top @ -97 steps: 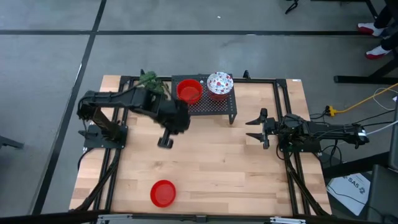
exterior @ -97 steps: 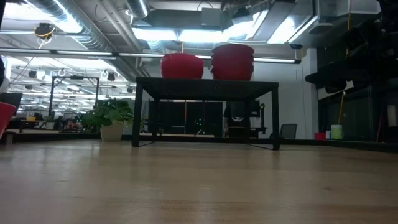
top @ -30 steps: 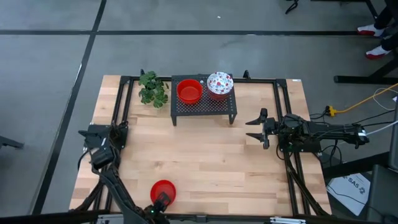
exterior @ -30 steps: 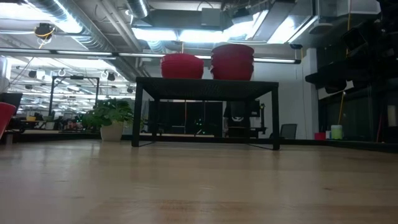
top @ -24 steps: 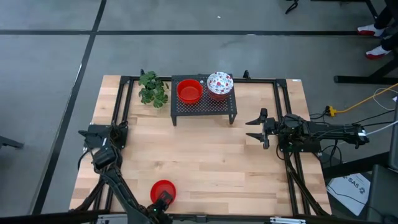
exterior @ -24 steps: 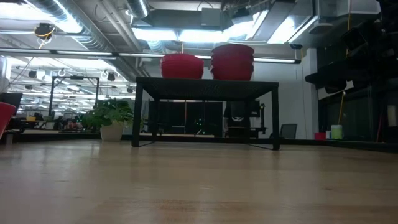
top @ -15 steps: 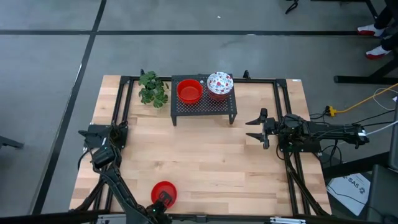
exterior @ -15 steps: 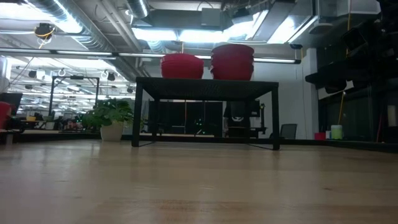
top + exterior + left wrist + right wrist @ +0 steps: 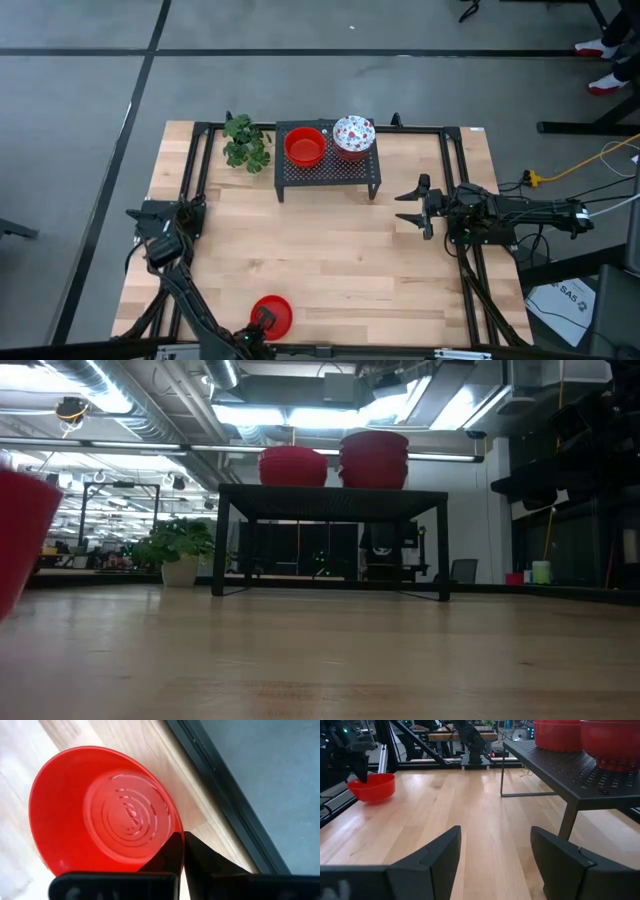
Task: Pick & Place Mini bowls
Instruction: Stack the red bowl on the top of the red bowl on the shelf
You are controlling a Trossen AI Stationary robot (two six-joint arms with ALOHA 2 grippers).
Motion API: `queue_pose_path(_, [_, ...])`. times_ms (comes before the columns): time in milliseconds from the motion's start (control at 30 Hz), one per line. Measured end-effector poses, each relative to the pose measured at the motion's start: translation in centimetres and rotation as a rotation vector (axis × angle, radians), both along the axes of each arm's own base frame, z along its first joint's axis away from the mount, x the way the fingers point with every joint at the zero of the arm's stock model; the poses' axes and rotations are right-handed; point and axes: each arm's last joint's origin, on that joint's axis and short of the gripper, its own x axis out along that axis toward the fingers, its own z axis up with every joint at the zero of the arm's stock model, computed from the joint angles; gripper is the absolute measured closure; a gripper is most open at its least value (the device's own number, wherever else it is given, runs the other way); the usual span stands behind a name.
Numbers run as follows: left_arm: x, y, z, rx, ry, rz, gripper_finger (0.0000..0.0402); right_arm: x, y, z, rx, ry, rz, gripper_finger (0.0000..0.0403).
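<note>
A plain red mini bowl (image 9: 272,316) sits by the table's near edge, left of the middle. It also shows in the left wrist view (image 9: 105,817), at the low view's left edge (image 9: 20,535) and far off in the right wrist view (image 9: 372,787). My left gripper (image 9: 262,321) is shut on its rim. Another red bowl (image 9: 305,147) and a white floral-speckled bowl (image 9: 353,134) stand on a black perforated rack (image 9: 330,168) at the far side. My right gripper (image 9: 410,207) waits open, right of the rack. My left gripper holds the red bowl by its rim (image 9: 180,836) on the side toward the table's near edge. One finger (image 9: 167,854) is inside the bowl and one (image 9: 202,862) outside. The fingers come from above, pointing down. The bowl sits open side up; whether it is clear of the table I cannot tell.
A green leafy plant (image 9: 245,141) stands left of the rack at the far edge. Black frame rails (image 9: 188,170) run along the table's left, right and far sides. Bare wood (image 9: 330,250) lies between the rack and the held bowl.
My left gripper and the red bowl have shifted together a little toward the table's right and its near edge. In the low view the bowl now shows much larger at the left edge than before.
</note>
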Motion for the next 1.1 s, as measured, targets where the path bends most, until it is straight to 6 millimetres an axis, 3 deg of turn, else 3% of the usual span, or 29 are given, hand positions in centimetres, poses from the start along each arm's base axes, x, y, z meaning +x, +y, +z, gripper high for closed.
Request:
queue_pose_path(200, [0.0, 0.6, 2.3, -0.042, -0.036, 0.006, 0.0397, 0.0, 0.0, 0.0, 0.000, 0.000, 0.000, 0.0166])
queue_pose_path(533, [-0.1, 2.7, 7.7, -0.139, -0.140, 0.064, 0.0398, 0.0, 0.0, 0.0, 0.000, 0.000, 0.000, 0.0166])
queue_pose_path(1100, [-1.0, 9.5, 16.2, -0.195, -0.304, 0.212, 0.0398, 0.0, 0.0, 0.0, 0.000, 0.000, 0.000, 0.0166])
